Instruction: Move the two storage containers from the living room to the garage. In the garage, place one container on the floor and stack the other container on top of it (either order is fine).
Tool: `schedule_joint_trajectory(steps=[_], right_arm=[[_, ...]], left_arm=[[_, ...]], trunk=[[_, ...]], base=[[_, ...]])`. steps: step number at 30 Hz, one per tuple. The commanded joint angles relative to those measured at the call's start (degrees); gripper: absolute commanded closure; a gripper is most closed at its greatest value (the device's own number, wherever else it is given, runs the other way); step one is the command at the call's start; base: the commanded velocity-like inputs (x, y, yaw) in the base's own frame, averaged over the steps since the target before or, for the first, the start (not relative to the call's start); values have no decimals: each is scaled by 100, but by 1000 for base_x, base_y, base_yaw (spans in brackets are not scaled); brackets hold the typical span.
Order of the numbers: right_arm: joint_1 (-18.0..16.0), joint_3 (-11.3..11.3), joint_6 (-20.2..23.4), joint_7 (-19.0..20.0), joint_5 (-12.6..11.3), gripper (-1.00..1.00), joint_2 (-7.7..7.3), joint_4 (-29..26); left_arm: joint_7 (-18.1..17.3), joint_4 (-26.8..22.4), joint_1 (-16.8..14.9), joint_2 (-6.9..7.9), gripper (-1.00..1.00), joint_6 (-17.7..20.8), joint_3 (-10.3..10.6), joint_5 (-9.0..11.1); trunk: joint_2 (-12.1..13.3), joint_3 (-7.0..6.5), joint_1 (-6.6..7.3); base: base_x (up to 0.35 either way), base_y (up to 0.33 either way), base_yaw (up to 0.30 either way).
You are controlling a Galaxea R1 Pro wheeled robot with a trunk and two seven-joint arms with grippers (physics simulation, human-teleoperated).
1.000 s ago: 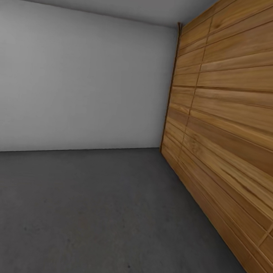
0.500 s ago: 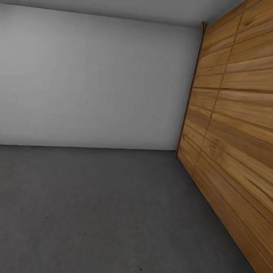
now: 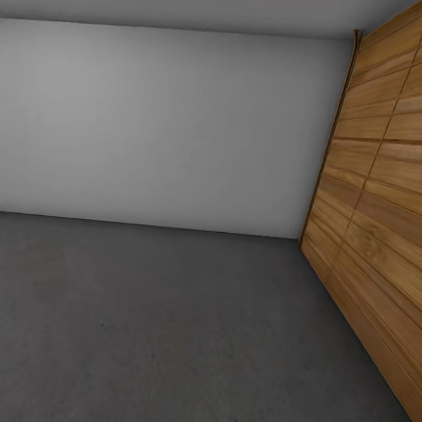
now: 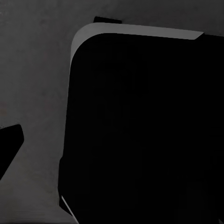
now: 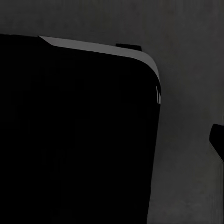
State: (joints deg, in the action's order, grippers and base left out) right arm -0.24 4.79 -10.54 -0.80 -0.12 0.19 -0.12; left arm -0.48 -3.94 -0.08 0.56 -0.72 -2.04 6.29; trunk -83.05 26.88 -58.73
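You are in the garage: the head view gives you the dark concrete floor point(image 3: 163, 334), a plain white wall point(image 3: 160, 124) ahead and the wood-slat door point(image 3: 382, 218) running along the right; no storage container stands on the concrete you can see, so judge the stacking as not yet done here; where the two bins are, these pictures do not tell. Each wrist camera looks down on grey concrete past a large black rounded body point(image 4: 144, 130) that I take for part of the robot point(image 5: 74, 135); the fingers cannot be made out, so whether either pincer is apart, together or clamped on anything I cannot tell; assume carrying and placing remain.
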Motion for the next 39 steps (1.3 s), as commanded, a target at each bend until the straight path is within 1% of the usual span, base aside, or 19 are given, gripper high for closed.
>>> schedule_joint_trajectory(steps=[1,39], right_arm=[[-3,42,-16,-8,-3,-100,1,4],[-3,48,-13,-8,-5,-100,7,4]], left_arm=[[-5,-1,-1,2,-100,-8,-16,48],[-5,-1,-1,4,-100,-8,-16,48]], trunk=[[-3,5,0],[-3,5,0]], base=[[0,0,279],[0,0,279]])
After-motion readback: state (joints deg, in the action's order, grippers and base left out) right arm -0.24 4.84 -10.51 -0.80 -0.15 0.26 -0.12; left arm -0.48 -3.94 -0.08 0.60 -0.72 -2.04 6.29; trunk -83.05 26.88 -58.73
